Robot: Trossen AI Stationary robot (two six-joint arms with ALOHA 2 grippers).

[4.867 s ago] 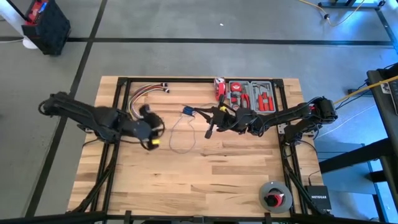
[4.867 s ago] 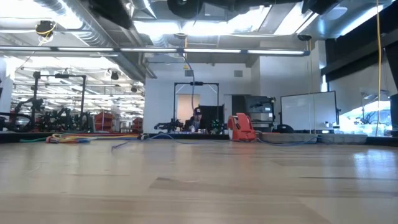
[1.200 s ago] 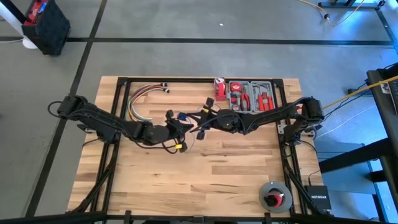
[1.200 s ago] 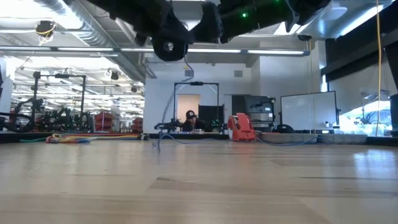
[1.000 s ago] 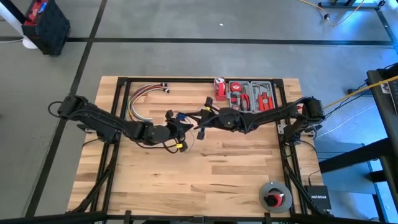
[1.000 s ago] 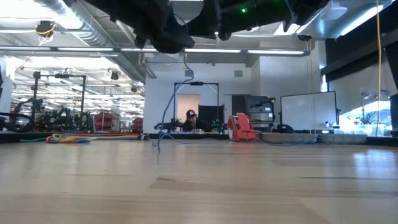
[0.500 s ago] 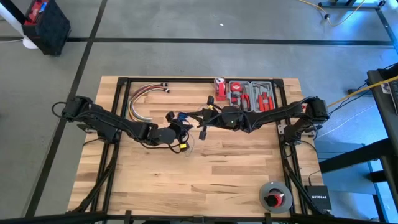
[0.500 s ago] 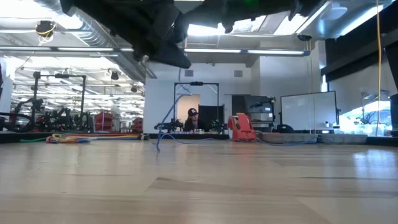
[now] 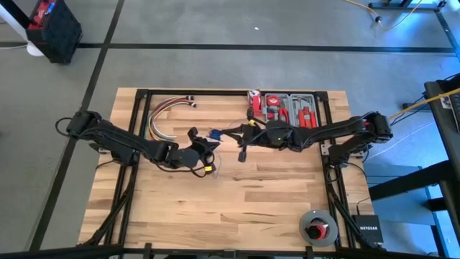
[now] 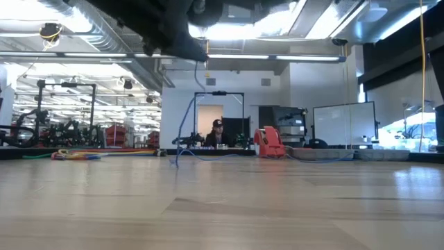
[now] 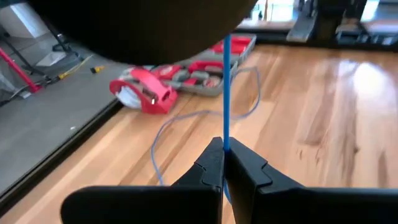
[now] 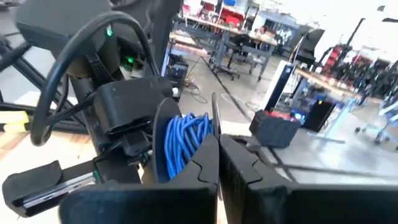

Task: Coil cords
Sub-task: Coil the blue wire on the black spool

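Left gripper point(image 11: 222, 155): pinches the thin blue-violet cord point(image 11: 226, 93); keep it taut.
Right gripper point(image 12: 217, 158): clamped beside the blue coil point(image 12: 183, 143); wind evenly.

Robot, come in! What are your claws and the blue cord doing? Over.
Left claw shut on cord. Right claw shut beside blue coil. Nothing blocking.

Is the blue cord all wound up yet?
Not yet. Some cord is coiled, but a loose length trails on the table.
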